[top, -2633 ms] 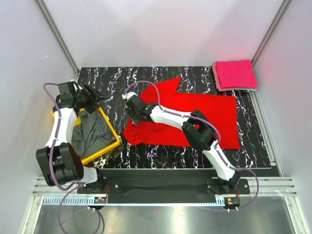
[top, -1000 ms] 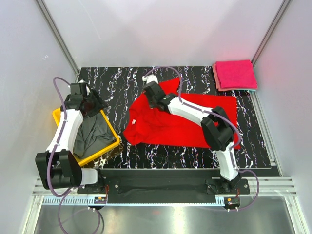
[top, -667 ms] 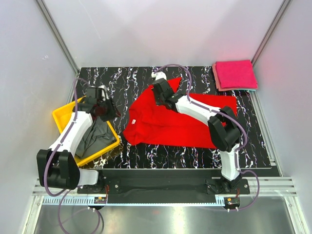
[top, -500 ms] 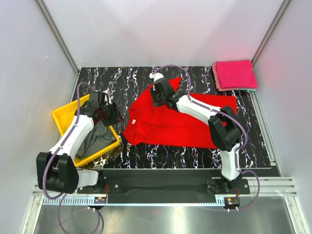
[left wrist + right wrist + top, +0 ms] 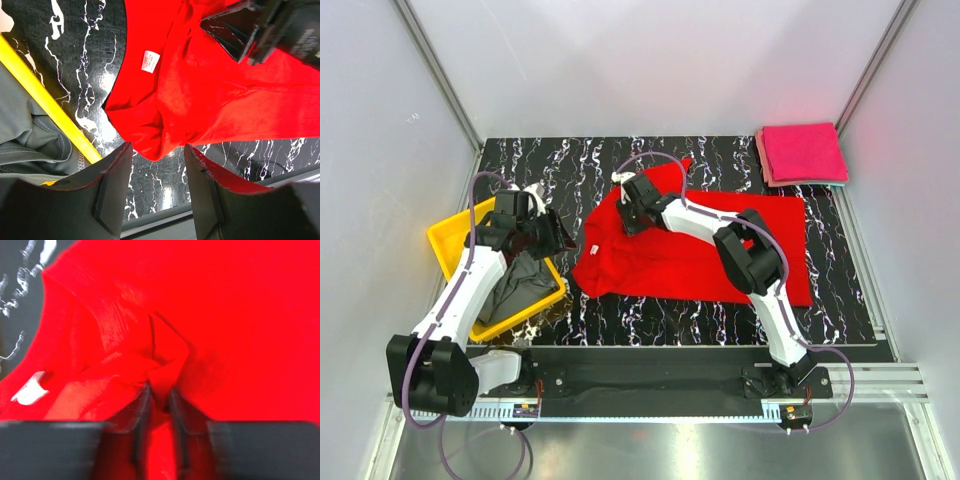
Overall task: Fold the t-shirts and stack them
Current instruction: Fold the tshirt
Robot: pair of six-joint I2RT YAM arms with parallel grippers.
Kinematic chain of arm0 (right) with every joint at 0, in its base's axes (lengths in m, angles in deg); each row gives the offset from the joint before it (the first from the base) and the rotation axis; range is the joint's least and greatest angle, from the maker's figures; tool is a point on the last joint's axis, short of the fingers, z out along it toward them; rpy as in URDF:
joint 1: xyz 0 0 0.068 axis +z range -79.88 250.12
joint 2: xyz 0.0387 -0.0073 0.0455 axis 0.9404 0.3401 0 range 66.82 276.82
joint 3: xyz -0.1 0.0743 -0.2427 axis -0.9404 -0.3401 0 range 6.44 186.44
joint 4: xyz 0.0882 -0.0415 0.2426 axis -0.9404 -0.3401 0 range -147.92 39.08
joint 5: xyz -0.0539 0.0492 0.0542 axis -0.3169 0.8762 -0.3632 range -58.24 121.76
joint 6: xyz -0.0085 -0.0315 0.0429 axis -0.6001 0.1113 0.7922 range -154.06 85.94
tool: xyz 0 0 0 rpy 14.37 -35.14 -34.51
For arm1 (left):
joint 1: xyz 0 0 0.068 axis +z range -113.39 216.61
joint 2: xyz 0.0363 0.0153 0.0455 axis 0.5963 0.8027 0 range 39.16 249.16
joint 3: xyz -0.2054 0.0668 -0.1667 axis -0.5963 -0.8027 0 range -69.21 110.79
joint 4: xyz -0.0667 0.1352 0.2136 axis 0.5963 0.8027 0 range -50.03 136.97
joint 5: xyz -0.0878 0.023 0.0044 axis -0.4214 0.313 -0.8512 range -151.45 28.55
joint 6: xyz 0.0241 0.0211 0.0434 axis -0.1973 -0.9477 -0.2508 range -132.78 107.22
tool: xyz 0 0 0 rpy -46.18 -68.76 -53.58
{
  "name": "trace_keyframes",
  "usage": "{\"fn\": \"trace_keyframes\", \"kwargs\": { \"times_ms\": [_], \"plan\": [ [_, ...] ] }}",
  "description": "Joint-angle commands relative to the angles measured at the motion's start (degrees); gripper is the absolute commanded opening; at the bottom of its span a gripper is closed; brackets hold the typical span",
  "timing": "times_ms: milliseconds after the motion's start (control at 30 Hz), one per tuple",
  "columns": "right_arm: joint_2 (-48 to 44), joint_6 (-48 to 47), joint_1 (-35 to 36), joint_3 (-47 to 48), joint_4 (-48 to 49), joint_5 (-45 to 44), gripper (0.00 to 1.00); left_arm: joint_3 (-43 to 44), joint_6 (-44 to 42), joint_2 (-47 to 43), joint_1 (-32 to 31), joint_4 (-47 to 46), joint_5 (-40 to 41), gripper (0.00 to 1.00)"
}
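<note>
Jaws, right gripper (image 5: 159, 390): parted by a narrow gap, tips down on the red t-shirt (image 5: 720, 255). A small pucker of its cloth stands between them, not visibly squeezed. Jaws, left gripper (image 5: 157, 147): open about halfway, nothing between them, hanging over the shirt's near-left corner and the bare worktop (image 5: 570, 170) beside it.

Red t-shirt lies spread across the middle of the worktop, rumpled at its left end, smoother toward the right. White neck label (image 5: 149, 61) faces up near the left edge. Right jaws sit on the far-left part of the shirt, right of the label.

Left of the shirt: yellow tray (image 5: 448, 245) at the worktop's left edge, dark grey t-shirt (image 5: 515, 282) crumpled inside. Folded t-shirts, the top one magenta-pink, are stacked at the far right corner, well apart from the red one.
</note>
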Motion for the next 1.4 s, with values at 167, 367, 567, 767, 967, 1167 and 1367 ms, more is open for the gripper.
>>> {"fn": "trace_keyframes", "kwargs": {
  "times_ms": [167, 367, 567, 767, 967, 1167, 1367],
  "plan": [
    [-8.72, -0.78, 0.4, -1.03, 2.85, -2.02, 0.0, 0.1, -3.43, -2.0, -0.05, -0.62, -0.34, 0.5],
    [-12.42, 0.54, 0.23, -1.82, 2.41, -2.89, 0.0, -0.78, -5.81, -0.95, -1.8, -0.45, -2.62, 0.5],
    [-13.12, 2.29, -0.56, -3.83, 2.5, -7.36, 0.0, -1.83, -7.04, 0.98, -4.09, -0.98, -5.61, 0.49],
    [-14.44, 3.79, -1.62, -5.77, 3.38, -8.16, 0.0, -3.06, -6.78, 2.91, -6.38, -2.56, -4.65, 0.49],
    [-16.2, 5.81, -2.67, -8.93, 4.34, -12.12, 0.0, -4.2, -6.34, 5.11, -8.48, -4.05, -4.47, 0.5],
    [-17.43, 7.13, -4.08, -10.7, 6.19, -10.81, 0.0, -4.56, -5.55, 6.78, -10.06, -5.2, -5.79, 0.51],
    [-17.17, 7.57, -4.17, -10.61, 6.63, -10.54, 0.0, -4.38, -5.63, 8.98, -12.35, -4.85, -2.28, 0.53]
  ]
}}
